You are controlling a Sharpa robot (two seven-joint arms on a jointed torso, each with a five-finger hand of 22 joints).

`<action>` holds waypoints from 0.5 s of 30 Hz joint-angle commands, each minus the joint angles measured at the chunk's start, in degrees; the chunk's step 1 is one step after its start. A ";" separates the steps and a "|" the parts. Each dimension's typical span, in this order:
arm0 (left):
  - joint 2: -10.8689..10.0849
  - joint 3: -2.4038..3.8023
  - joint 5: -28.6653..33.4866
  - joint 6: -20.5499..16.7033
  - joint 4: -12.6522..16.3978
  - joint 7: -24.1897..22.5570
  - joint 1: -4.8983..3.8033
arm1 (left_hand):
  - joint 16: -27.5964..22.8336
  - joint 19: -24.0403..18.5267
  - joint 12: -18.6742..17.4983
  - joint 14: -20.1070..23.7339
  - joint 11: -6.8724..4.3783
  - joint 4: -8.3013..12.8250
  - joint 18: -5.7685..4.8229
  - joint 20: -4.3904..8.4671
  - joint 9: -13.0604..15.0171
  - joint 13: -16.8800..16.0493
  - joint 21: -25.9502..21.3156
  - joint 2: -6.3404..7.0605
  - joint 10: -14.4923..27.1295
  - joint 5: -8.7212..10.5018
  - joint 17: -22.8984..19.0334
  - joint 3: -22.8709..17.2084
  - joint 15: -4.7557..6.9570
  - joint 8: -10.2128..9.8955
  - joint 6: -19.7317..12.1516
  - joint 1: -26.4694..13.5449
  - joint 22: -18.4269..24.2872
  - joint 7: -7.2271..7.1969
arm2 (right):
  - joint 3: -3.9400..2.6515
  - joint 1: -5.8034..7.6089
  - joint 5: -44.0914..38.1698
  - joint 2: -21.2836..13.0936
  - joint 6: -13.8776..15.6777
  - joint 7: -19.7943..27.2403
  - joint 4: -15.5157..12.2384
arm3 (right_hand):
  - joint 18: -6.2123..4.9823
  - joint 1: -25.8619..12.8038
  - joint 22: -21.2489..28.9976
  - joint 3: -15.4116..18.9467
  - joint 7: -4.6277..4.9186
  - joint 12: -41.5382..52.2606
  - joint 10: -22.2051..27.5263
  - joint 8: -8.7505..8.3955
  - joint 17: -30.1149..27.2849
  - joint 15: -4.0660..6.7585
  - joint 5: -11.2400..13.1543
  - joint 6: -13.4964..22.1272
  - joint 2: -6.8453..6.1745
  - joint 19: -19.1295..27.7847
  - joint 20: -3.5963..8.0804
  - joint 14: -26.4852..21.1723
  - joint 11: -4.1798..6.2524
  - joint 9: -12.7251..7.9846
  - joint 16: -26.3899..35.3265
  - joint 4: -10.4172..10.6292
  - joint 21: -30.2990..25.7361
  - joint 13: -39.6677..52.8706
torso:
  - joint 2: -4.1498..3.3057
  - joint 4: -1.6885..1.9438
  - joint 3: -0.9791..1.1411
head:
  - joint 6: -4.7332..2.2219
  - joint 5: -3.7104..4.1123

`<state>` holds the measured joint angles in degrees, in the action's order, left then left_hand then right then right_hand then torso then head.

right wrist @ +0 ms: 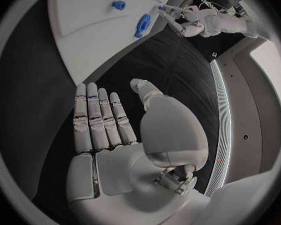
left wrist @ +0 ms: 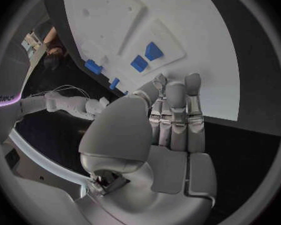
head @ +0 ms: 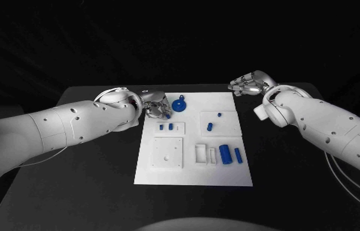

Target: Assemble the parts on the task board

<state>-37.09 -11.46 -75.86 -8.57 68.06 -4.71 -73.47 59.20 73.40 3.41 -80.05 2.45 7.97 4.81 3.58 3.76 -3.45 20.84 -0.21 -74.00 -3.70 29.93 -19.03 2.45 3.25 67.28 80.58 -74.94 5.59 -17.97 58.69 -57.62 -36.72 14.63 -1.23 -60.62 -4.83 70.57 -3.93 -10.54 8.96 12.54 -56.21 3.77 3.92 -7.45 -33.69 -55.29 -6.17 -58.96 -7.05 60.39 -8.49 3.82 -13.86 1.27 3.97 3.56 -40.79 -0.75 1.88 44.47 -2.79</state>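
Task board: centre of desk. Round part at its far edge. Two small parts left-centre; long parts toward its right edge.

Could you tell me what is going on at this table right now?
A two-armed robot is set to assemble small blue parts on a white task board. Its left hand is at the board's far left corner, next to a round blue part, holding a small blue part. Its right hand is open over the black table past the board's far right corner. Other blue pieces lie untouched on the board.
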 commanded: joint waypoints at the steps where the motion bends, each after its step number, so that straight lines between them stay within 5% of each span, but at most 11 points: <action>1: 0.29 -0.37 -0.16 0.88 0.10 -0.09 0.22 | -0.13 -0.26 -0.05 0.29 -0.09 -0.16 1.08 0.12 0.05 0.01 0.11 0.39 0.14 0.08 -0.08 0.26 0.23 0.35 0.15 0.06 -1.05 0.06 | -0.01 -0.02 -0.10 0.08 -0.82 0.49 0.01 | 0.35 -0.37 0.06 0.17 0.42 -0.27 0.13 -0.15 -0.09 0.04 -0.14 -0.09 0.29 0.15 0.04 -0.27 -0.01 -0.06 0.14 -0.13 -0.03 -0.07 | 0.00 -0.03 0.02 | -0.01 -0.02; 15: 0.66 -0.93 -1.11 2.86 -0.52 1.11 0.26 | -0.08 -0.34 -0.05 0.47 -0.05 -0.10 1.07 0.10 0.06 0.01 0.05 0.31 0.25 0.17 -0.08 0.33 0.19 0.36 0.14 0.16 -1.08 0.08 | -0.01 -0.02 -0.10 0.16 -0.91 0.52 0.17 | 0.36 -0.44 0.07 0.17 0.43 -0.29 0.14 -0.15 -0.09 0.05 -0.18 -0.08 0.33 0.16 0.04 -0.28 -0.02 -0.06 0.14 -0.19 -0.03 -0.08 | -0.01 -0.01 0.05 | 0.21 0.17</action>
<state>-36.57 -12.09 -75.99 -8.55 67.51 -4.46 -73.58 59.20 73.40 3.41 -79.84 2.45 7.97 4.73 3.58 3.76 -3.44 20.84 -0.21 -74.00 -3.70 29.93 -19.03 2.65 3.49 67.00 80.58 -74.94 5.50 -17.97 58.68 -57.62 -36.61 14.54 -1.22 -60.44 -4.83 70.57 -3.93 -10.54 8.96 12.54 -56.21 3.77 3.92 -7.45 -33.69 -55.29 -6.17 -58.96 -7.05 60.39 -8.49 3.83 -13.86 1.26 3.97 3.56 -40.78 -0.78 1.92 44.60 -2.65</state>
